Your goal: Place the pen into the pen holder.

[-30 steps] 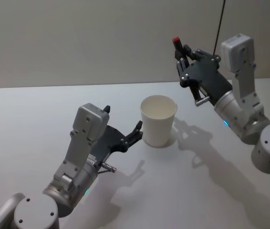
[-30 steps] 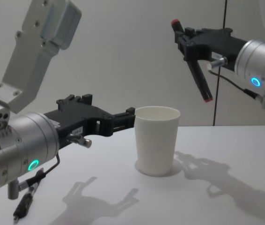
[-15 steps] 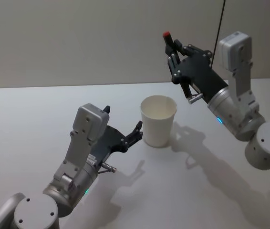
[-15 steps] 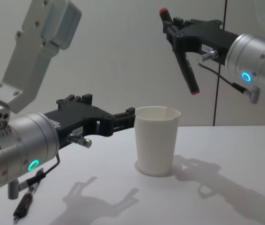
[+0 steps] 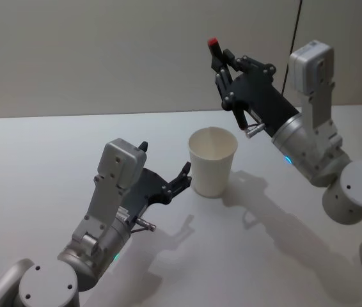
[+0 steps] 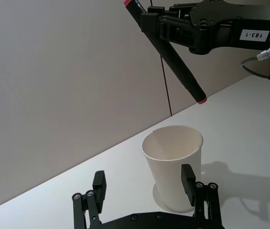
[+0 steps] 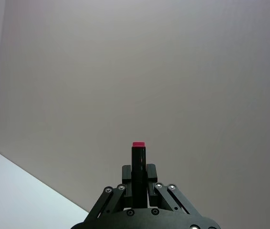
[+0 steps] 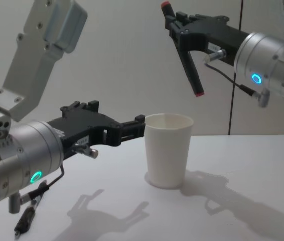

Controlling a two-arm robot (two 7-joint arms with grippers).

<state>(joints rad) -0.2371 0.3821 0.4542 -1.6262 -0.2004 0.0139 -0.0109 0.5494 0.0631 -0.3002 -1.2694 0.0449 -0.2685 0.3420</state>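
Note:
The pen [image 8: 191,75], black with red ends, hangs tilted in the air with my right gripper [image 8: 182,30] shut on its upper part. Its lower red tip is higher than the pen holder's rim, just off its right edge. The pen holder [image 8: 168,150] is a white paper cup standing upright on the table [image 8: 262,165]. The head view has the pen [image 5: 215,52], right gripper [image 5: 224,67] and pen holder [image 5: 212,161]. My left gripper [image 5: 165,160] is open, low beside the holder's left side. The left wrist view shows the left gripper [image 6: 143,181], holder [image 6: 171,157] and pen [image 6: 180,71].
A thin black cable [image 5: 294,32] runs down the wall behind the right arm. The white table [image 5: 53,160] spreads out left and in front of the cup. A plain wall stands close behind.
My right gripper has carried the pen leftward and slightly up, from right of the cup to near the right edge of its rim. The left arm and cup have not moved.

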